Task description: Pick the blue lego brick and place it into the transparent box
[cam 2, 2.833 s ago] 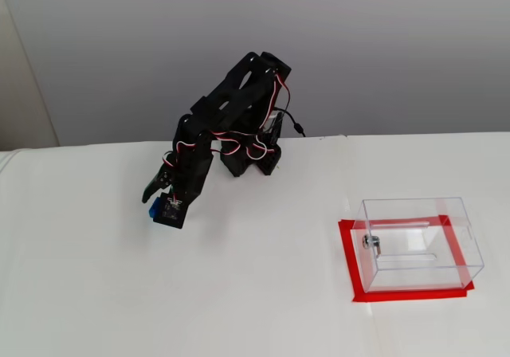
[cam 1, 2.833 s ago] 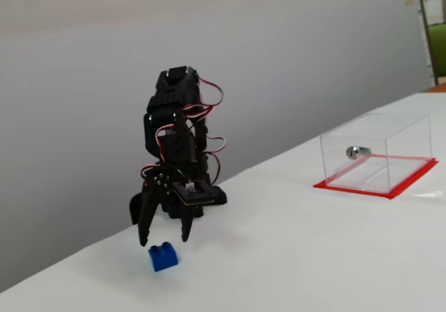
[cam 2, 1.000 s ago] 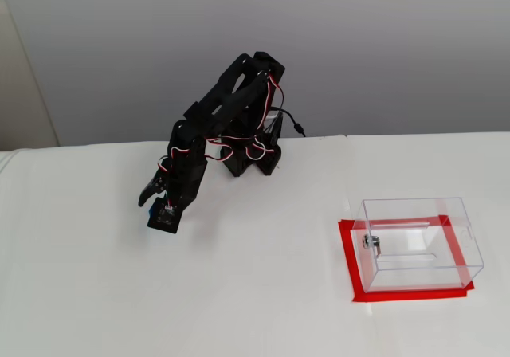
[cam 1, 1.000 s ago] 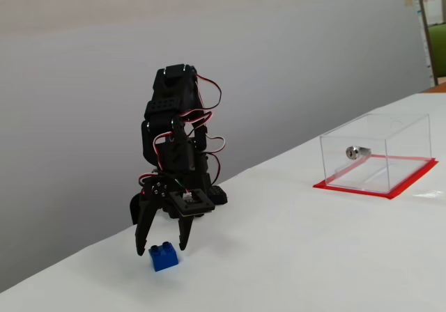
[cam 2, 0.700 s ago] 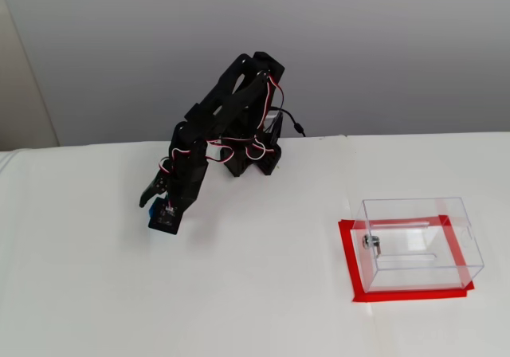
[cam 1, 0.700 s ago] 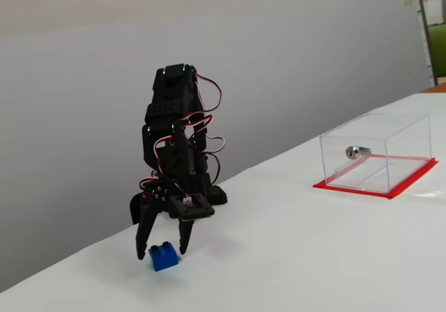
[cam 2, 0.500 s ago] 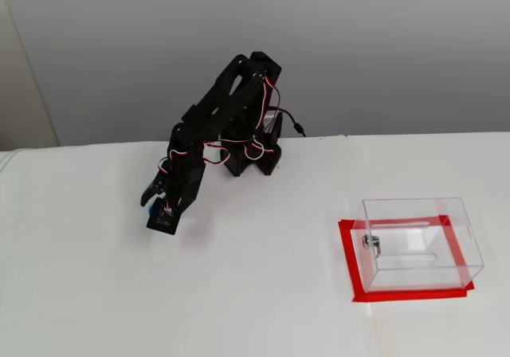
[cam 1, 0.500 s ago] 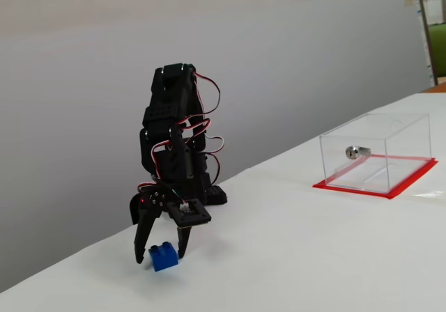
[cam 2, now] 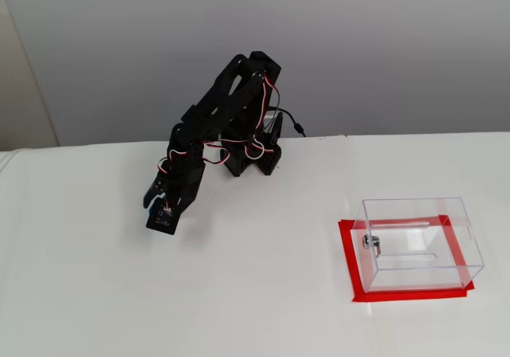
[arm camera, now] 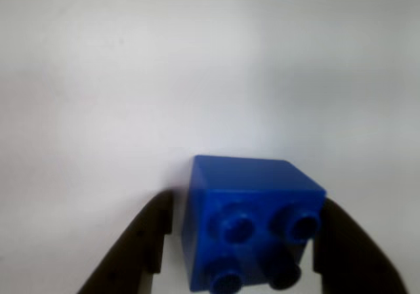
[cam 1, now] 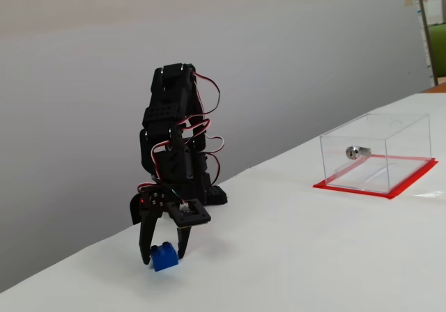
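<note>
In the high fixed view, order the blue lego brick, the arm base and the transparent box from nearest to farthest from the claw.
1. The blue lego brick, between the fingers of the claw.
2. The arm base, behind and to the right.
3. The transparent box, far right, on its red base.

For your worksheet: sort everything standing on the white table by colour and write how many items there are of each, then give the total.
Blue: 1, the blue lego brick
Clear on a red base: 1, the transparent box
Black: 1, the robot arm with its gripper
Total: 3
</note>
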Robot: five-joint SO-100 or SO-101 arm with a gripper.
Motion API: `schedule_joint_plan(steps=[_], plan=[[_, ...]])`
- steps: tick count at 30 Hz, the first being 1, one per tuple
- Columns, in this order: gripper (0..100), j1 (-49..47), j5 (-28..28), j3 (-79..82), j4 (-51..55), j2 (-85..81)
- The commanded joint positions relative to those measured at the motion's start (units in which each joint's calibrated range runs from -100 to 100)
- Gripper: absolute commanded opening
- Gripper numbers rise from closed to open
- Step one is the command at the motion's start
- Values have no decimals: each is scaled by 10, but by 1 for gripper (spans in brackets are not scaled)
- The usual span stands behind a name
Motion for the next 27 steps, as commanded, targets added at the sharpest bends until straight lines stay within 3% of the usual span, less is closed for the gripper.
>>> schedule_joint_plan(steps=[1,19,27], plan=[[16,-4,3,-10,-5,3],[15,-8,-2,-10,2,-7],[16,-22,-8,-47,59,-80]])
